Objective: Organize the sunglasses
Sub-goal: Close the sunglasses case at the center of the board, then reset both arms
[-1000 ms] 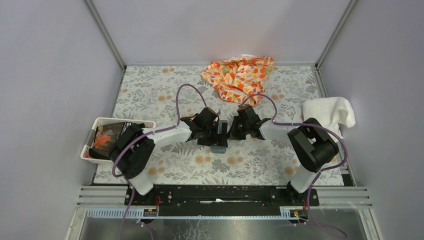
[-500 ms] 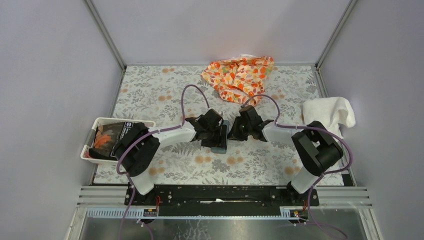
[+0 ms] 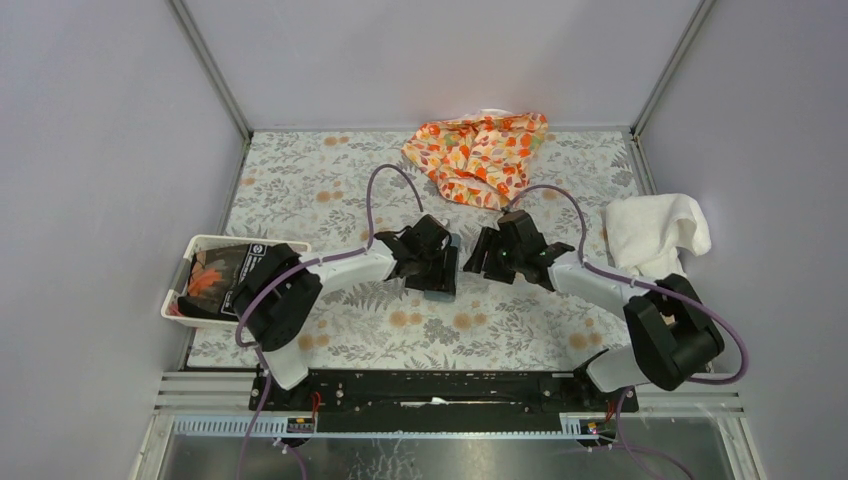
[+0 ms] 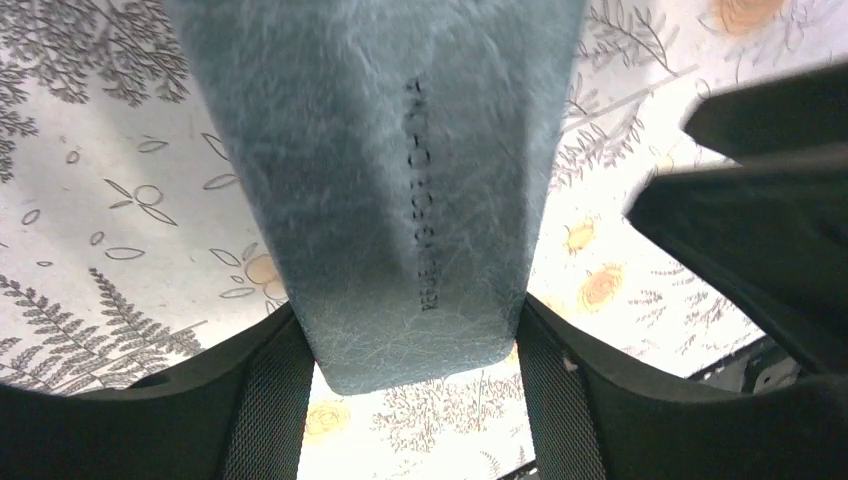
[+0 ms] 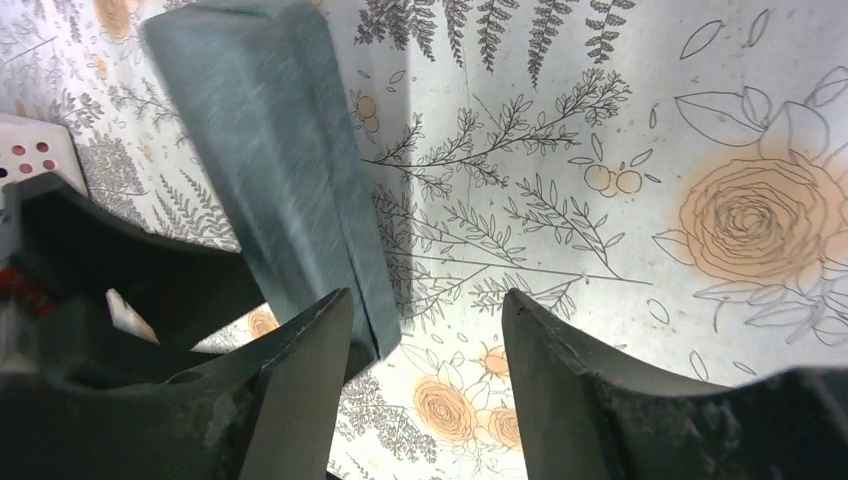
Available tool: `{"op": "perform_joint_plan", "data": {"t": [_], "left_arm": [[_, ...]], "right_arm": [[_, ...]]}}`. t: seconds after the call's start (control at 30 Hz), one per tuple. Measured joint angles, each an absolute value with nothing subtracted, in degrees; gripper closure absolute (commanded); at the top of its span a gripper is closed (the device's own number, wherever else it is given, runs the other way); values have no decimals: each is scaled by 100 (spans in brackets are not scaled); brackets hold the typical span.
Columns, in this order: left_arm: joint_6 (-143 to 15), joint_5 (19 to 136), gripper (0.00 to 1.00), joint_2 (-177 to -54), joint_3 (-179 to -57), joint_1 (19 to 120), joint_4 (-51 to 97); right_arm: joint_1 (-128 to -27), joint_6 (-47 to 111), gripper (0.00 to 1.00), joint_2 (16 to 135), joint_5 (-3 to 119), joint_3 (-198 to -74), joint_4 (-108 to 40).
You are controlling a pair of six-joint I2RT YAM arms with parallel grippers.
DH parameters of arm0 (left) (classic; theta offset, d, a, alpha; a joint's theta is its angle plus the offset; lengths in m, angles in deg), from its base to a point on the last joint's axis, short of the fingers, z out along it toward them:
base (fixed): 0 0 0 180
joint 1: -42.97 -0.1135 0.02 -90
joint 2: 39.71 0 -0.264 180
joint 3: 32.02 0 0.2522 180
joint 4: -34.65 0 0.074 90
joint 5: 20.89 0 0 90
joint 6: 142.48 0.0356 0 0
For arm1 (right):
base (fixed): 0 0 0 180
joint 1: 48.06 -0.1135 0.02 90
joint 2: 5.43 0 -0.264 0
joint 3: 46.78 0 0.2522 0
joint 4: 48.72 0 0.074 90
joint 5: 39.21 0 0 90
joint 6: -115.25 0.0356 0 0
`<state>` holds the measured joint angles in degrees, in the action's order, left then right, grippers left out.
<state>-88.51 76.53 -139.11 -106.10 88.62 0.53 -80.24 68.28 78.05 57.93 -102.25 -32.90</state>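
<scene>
Floral worktop (image 3: pixel 300 180), grey walls around. My left tool (image 4: pixel 412 400) still clamped on closed grey case (image 4: pixel 380 150) at centre. My right tool (image 5: pixel 430 380) spread, holding nothing, drawn back rightward; second ago it sat against case, now just beside. No view shows sunglasses; cannot tell where they lie.

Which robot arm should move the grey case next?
Left. The left gripper is shut on the grey case, so it can probably carry it. The right gripper hangs open beside the case, holding nothing.
</scene>
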Motion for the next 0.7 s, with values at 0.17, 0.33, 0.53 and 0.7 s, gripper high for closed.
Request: {"op": "perform_joint_plan", "data": {"t": [0.17, 0.33, 0.53, 0.7], "left_arm": [[-8864, 7366, 39, -14016, -10621, 8776, -104], [-8838, 7275, 14, -14016, -10666, 8765, -294], [-8786, 7248, 3, -13806, -10828, 8759, -482], [-8775, 7187, 3, -13098, -11038, 8759, -604]], "right_arm": [[-7952, 6616, 28, 7462, 5579, -10254, -2841], [-7922, 6364, 24, 7438, 5188, -10304, -2352], [-7902, 6122, 14, 7138, 4521, -10440, -1812], [-7889, 5988, 8, 6485, 3811, -10573, -1456]]}}
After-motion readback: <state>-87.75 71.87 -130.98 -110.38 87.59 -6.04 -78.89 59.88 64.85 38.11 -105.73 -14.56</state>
